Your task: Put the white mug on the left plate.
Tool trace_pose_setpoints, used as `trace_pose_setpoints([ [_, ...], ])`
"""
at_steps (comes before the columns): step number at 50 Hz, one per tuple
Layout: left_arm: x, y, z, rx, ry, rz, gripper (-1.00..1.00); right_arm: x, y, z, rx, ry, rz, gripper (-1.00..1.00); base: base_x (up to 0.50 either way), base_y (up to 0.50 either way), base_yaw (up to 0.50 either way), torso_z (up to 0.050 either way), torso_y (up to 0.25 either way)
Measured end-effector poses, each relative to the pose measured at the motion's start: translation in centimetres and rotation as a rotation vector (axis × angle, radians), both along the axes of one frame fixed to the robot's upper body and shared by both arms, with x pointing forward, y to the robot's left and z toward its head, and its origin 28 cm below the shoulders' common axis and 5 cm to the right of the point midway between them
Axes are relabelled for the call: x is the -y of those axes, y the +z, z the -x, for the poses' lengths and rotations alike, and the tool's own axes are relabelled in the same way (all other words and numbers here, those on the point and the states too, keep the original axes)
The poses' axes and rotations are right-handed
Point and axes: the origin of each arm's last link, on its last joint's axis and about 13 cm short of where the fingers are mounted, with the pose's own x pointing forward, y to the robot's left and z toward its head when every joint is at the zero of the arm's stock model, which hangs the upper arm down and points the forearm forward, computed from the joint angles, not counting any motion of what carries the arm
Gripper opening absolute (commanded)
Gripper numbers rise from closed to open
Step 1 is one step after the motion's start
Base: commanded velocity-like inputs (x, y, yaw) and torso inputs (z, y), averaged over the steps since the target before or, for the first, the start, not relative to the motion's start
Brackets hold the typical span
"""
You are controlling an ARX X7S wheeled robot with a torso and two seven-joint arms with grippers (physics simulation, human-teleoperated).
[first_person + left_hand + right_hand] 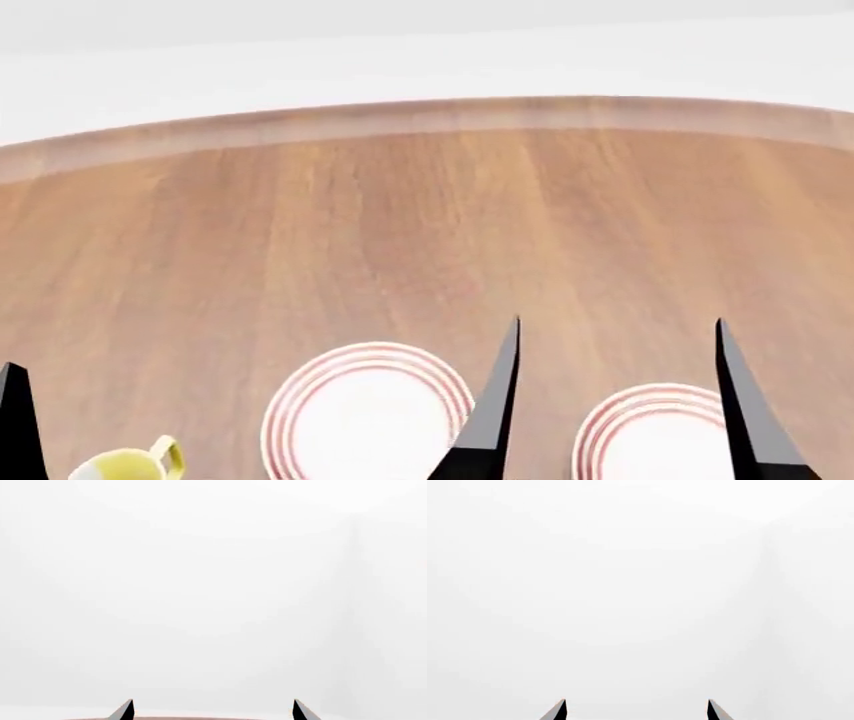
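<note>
Nothing is done yet; the left plate (363,412) sits bare on the table (400,230) — the white mug is out of sight; both grippers — left (212,710), right (614,400) — are spread wide, holding nothing.

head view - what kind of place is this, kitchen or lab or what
Probably a bare simulated tabletop set-up, not a furnished room: a wooden table against blank white surroundings, holding two red-ringed plates, the left plate and another plate, plus a yellow-handled mug.

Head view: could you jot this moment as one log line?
left end effector open | right end effector open | left red-ringed white plate bare | white mug unseen
</note>
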Motion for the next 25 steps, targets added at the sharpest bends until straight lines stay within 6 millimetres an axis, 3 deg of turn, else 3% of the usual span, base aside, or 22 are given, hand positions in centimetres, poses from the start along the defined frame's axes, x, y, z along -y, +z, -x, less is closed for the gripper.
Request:
trace_pose_setpoints([
  [25,0.02,-0.03,0.04,0.0,-0.004,-0.001,1.0,0.17,0.0,0.15,0.015,-0.011,0.0,1.0,0.0,0.0,-0.5,0.0,0.0],
])
